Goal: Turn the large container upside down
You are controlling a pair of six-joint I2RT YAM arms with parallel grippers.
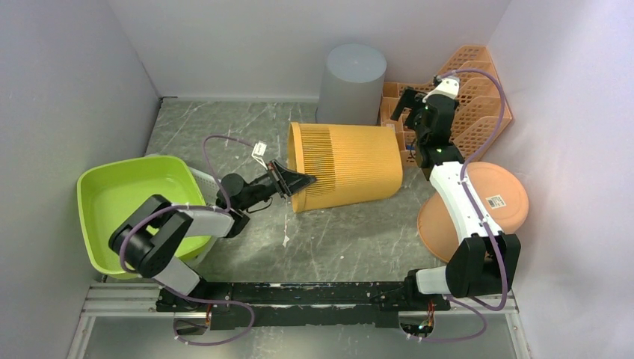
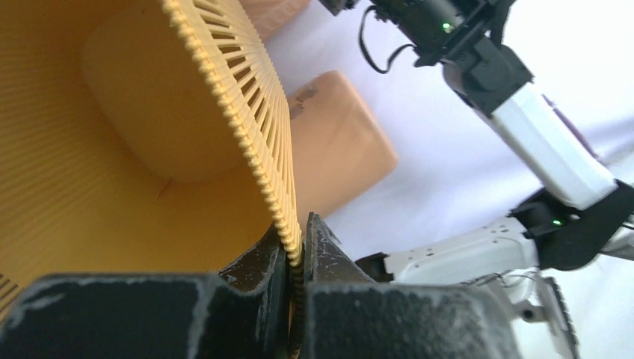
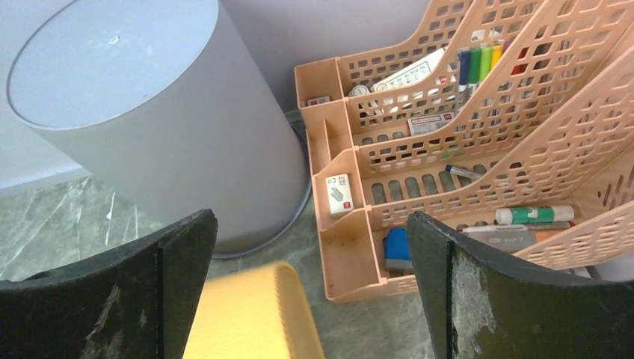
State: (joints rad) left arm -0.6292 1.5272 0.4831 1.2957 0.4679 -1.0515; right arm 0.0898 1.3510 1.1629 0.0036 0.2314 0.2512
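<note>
grey marbled table [image 1: 351, 239], pale walls [image 1: 67, 75]: left pincer [image 1: 303, 179] pinches large container [image 1: 351, 164] rim, right pincer [image 3: 310, 228] spread.

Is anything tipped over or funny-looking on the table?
Yes. The yellow basket lies on its side in the middle of the table, open mouth facing left, with the left end effector pinching its rim. The grey bin behind it stands closed end up.

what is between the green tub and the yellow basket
The left gripper and its wrist, clamped on the yellow basket rim. Beside the green tub, the edge of a white basket sticks out; the rest is bare table. The top external view shows this.
</note>
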